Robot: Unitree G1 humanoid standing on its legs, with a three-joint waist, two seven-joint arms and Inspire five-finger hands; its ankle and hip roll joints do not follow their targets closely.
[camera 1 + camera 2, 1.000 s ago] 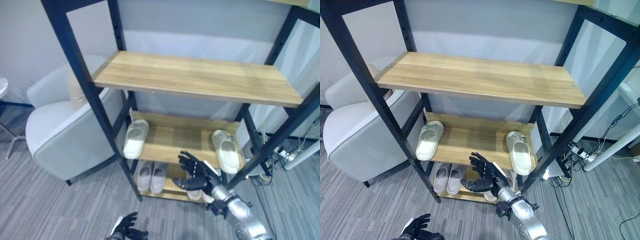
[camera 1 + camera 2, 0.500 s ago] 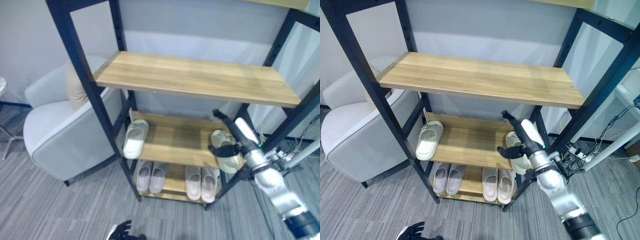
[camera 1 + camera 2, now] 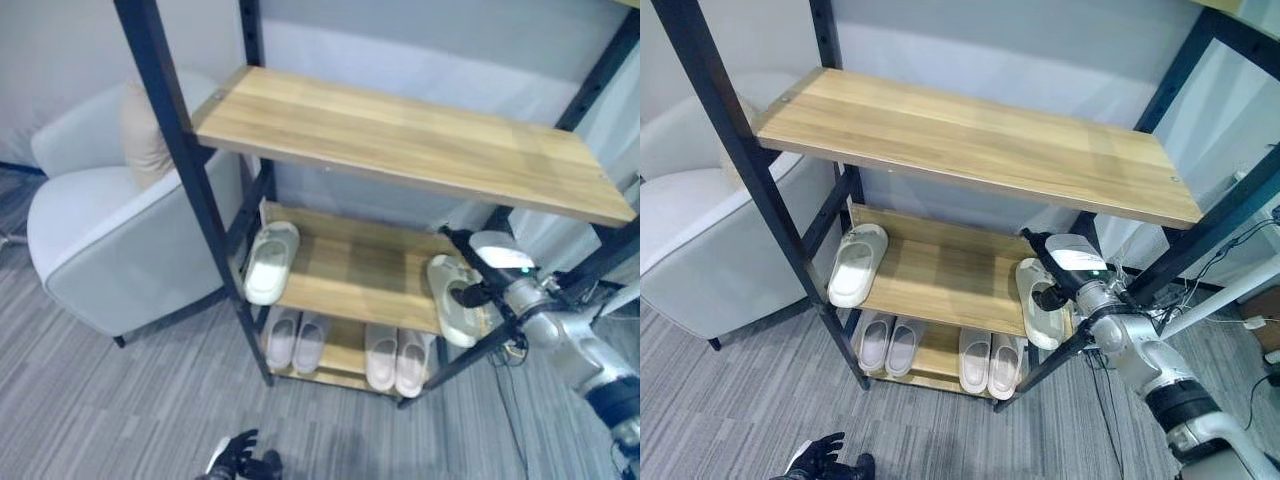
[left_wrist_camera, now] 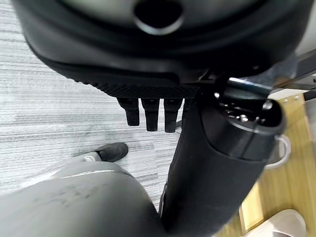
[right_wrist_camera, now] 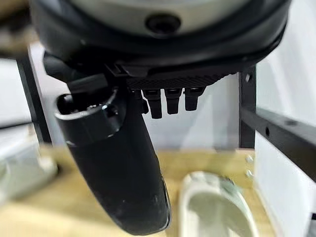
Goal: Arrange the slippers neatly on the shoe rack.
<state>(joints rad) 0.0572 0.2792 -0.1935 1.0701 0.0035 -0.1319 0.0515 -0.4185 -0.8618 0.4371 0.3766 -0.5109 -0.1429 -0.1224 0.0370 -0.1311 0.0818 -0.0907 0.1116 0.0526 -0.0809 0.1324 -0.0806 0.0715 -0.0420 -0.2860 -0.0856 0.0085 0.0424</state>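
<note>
Two pale slipper pairs (image 3: 343,347) sit tidy at lower centre of the black-framed wooden shoe rack (image 3: 400,140); the white middle-shelf slippers (image 3: 270,262) remain split. The right hand (image 3: 1055,285), fingers straight and unclenched, hovers at the right one (image 3: 1038,303).

Shoe rack: matt black metal uprights (image 3: 180,150) carrying shelves (image 3: 400,135) of pale wood with a visible grain and a smooth, low-sheen finish. Slippers: the cream pair on the middle shelf (image 3: 270,262) (image 3: 452,298) look like smooth, matt moulded foam or plastic; the pairs on the lowest shelf (image 3: 297,340) (image 3: 396,358) appear similar. Armchair (image 3: 110,250): light grey matt upholstery. Floor (image 3: 90,400): grey carpet with a ribbed, rough texture. Right hand (image 5: 118,168): dark, smooth, slightly glossy plastic.
</note>
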